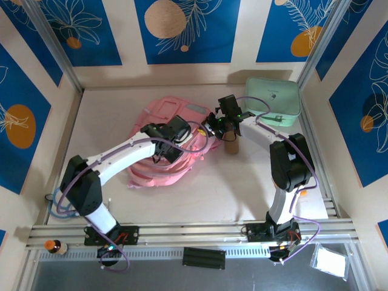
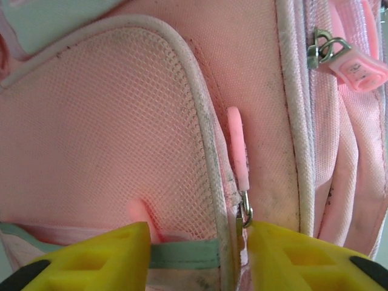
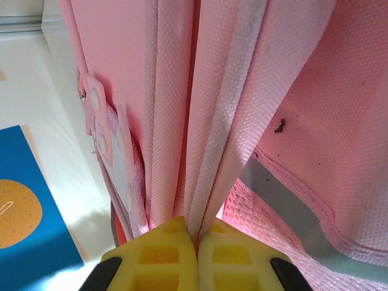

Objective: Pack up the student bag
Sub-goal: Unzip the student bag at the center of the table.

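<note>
Student bag, pink and soft, lies on the table beneath and between both arms. Much of it is covered in the overhead view. The left arm crosses its middle, and the right wrist blocks the edge nearest the mint green case. Where either set of fingers meets the fabric cannot be made out from above. In both wrist views the bag is cut off at the picture edges. A short brown cylinder stands just beside the right wrist; what it is I cannot tell.

Left end effector is released. Its yellow fingers stand apart, with bag fabric showing in the gap and nothing clamped between them. Straight ahead of it a pink zipper pull lies flat along the seam. The pull's metal ring sits just beside the inner edge of the finger on the picture's right; whether they touch is unclear. Ahead and to the left is a mesh pocket edged with grimy pale piping. A second pull sits far ahead on the right.

Right end effector is clenched on the bag, its pads pinching a fold of pink fabric and piping that rises straight ahead from them. To the right of the grip, a grey reflective strip crosses the fabric.
</note>
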You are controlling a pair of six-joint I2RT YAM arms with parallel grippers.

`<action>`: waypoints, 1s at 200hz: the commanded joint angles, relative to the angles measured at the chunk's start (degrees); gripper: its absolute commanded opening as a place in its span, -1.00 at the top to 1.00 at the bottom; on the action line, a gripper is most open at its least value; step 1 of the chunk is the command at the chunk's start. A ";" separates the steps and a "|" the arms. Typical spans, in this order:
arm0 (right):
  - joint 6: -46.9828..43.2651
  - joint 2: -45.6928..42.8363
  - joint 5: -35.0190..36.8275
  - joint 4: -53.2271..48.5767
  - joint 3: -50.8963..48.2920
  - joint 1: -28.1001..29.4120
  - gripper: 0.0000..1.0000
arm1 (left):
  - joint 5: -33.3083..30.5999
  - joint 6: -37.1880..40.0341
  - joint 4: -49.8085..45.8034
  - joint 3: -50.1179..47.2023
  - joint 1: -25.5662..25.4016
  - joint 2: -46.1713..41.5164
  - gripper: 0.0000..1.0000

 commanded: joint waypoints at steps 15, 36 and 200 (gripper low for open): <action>-3.35 -2.89 -4.39 -2.18 1.43 0.05 0.79 | -2.52 0.03 -4.29 3.50 1.41 2.71 0.66; -8.40 -4.46 -1.53 -2.36 -0.17 -0.73 0.41 | -0.84 0.57 -3.65 4.23 1.92 1.59 1.00; -46.96 -10.60 7.93 9.86 -14.08 12.13 0.16 | 10.45 1.88 2.48 2.94 7.15 -6.93 1.00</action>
